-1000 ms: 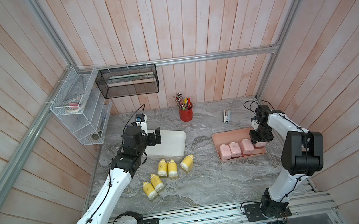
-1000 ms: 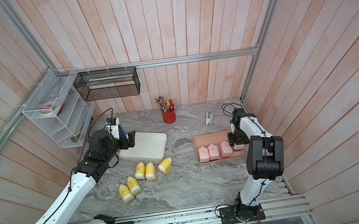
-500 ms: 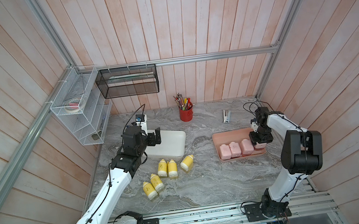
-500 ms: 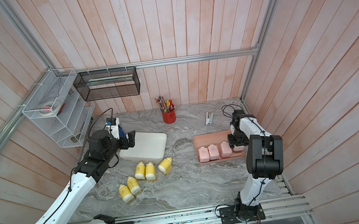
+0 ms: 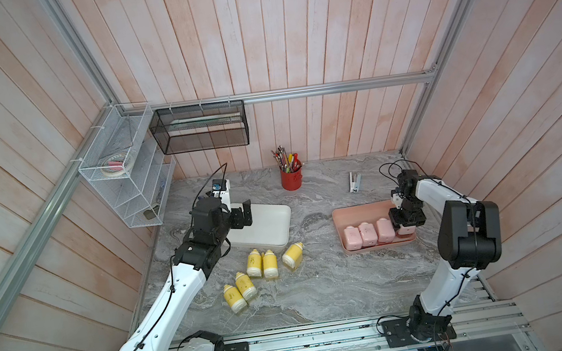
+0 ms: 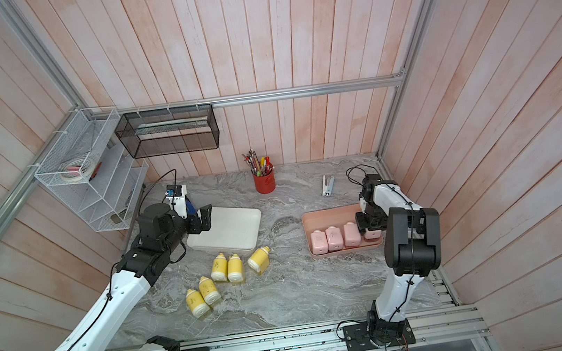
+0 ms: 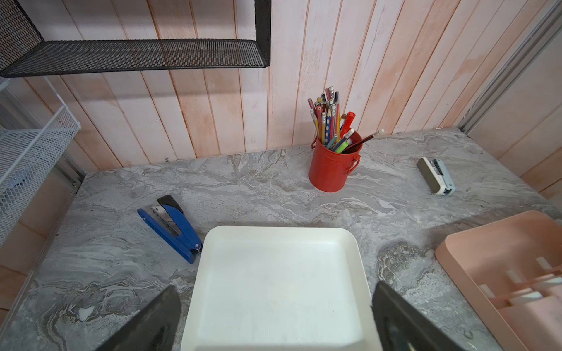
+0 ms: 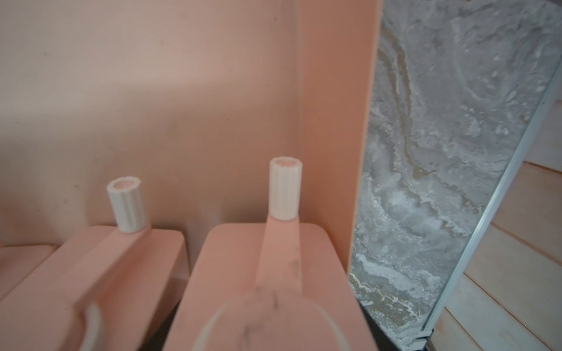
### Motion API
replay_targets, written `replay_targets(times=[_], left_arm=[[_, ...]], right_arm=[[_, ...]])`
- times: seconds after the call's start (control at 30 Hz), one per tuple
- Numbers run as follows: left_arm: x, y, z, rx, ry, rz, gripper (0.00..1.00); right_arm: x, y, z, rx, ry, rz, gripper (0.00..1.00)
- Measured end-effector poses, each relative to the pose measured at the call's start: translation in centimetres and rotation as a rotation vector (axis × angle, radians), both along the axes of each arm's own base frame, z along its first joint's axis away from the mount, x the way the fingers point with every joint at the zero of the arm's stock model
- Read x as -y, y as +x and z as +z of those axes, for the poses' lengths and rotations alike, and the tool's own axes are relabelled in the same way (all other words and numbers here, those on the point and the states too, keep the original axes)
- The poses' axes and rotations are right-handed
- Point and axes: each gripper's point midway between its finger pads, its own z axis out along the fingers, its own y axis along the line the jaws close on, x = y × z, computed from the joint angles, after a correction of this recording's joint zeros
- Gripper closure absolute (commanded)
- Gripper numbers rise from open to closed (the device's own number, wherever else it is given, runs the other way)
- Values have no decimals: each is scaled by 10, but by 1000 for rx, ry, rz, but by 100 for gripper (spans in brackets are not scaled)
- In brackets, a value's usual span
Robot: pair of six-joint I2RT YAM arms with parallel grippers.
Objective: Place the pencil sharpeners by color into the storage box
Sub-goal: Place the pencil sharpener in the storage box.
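A grey marble table [image 5: 322,288] is holding a white storage box [image 5: 268,229] and a pink storage box [image 5: 361,214]. The left gripper [image 5: 244,217] is hovering over the white storage box, jaws wide apart. Five yellow sharpeners [image 5: 269,263] are lying on the table beside it. The right gripper [image 5: 405,223] is clamping a fourth pink sharpener [image 5: 405,231] inside the pink storage box, beside three pink sharpeners [image 5: 368,233] standing there.

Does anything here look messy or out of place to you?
Yes: the five yellow sharpeners lie scattered on their sides on the table, one skewed away from the rest, while the white tray beside them is empty. The pink sharpeners sit in a row in the pink tray.
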Motion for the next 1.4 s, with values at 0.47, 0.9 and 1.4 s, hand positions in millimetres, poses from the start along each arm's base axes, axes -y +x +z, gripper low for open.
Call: replay_targets(times=[0.47, 0.9, 1.4], left_arm=[[0, 0, 0, 0, 0, 0, 0], [0, 0, 0, 0, 0, 0, 0], [0, 0, 0, 0, 0, 0, 0]], right_arm=[[-1, -1, -3, -9, 6, -7, 31], [0, -1, -1, -14, 2, -6, 27], [15, 5, 22, 28, -86, -12, 27]])
